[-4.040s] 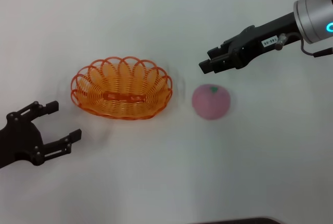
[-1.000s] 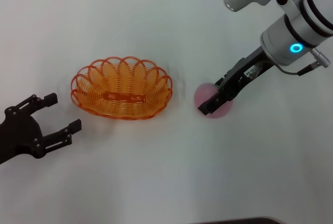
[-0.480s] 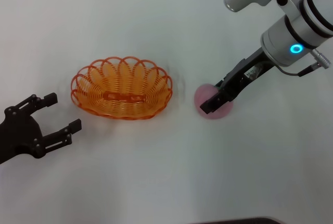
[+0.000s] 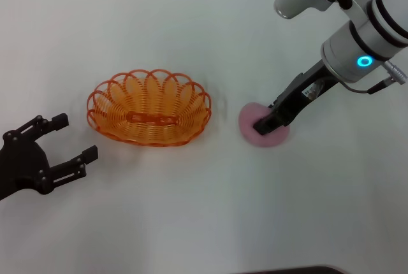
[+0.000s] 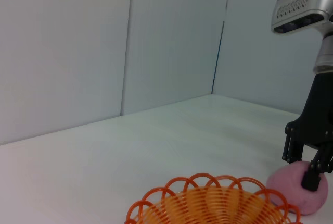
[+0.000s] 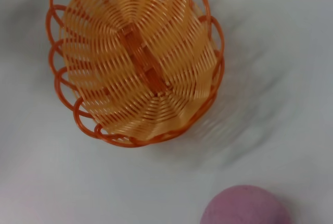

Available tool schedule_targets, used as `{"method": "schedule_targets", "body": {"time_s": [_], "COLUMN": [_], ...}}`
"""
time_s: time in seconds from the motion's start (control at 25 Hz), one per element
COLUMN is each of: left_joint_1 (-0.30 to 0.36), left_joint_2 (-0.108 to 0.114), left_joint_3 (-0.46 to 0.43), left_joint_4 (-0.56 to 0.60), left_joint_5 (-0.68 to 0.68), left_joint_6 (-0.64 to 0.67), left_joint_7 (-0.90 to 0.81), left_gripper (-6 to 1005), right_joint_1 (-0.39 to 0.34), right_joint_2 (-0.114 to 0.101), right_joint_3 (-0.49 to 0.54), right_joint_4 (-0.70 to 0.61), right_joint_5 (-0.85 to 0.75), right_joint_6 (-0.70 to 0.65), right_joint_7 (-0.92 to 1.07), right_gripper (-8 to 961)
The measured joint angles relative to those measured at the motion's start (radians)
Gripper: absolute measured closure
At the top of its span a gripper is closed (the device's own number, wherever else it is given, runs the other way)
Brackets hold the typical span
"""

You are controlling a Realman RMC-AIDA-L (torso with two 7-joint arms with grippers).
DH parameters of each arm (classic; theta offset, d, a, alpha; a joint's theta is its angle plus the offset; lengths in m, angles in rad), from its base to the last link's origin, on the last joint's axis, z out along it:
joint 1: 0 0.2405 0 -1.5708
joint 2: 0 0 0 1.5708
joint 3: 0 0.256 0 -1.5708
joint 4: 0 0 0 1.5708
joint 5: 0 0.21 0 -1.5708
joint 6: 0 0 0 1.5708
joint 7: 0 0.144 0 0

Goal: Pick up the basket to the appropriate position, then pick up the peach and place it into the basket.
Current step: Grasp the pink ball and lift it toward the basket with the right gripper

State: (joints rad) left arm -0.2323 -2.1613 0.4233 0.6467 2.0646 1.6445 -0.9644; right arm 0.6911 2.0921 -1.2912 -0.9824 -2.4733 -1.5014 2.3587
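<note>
The right gripper (image 4: 266, 125) is pressed down onto the peach (image 4: 263, 133), its fingers straddling it to grasp it for the empty basket (image 4: 149, 116) just beside, while the left gripper (image 4: 62, 140) waits spread open, clear of the drop.

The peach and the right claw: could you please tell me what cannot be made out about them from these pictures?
- Head view: the right claw covers the middle of the peach, hiding its green mark and any fingertip contact.
- Left wrist view: two fingers straddle the peach, but whether they squeeze it is unclear.
- Right wrist view: the peach is cut off by the picture's edge; no claw shows.
- Left wrist view: the basket is cropped too.
</note>
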Motion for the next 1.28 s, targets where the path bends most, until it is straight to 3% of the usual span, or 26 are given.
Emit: {"method": "schedule_targets", "body": {"time_s": [0.2, 0.6, 1.28], "left_joint_1": [0.001, 0.002, 0.0], "left_joint_2": [0.0, 0.0, -0.002], "left_joint_3": [0.0, 0.0, -0.013], "left_joint_4": [-0.001, -0.003, -0.004], "left_joint_5": [0.0, 0.0, 0.0], "left_joint_6": [0.0, 0.002, 0.007], "left_joint_7": [-0.001, -0.002, -0.002], "left_gripper": [138, 138, 137], "right_joint_1": [-0.004, -0.041, -0.118], "right_joint_2": [0.0, -0.003, -0.005], "right_joint_3": [0.004, 0.022, 0.206], "right_joint_4": [-0.002, -0.058, -0.162], "right_joint_5": [0.003, 0.039, 0.161], "right_joint_6": [-0.002, -0.02, -0.114], "right_joint_7": [-0.004, -0.027, -0.122], "right_gripper": [574, 574, 573]}}
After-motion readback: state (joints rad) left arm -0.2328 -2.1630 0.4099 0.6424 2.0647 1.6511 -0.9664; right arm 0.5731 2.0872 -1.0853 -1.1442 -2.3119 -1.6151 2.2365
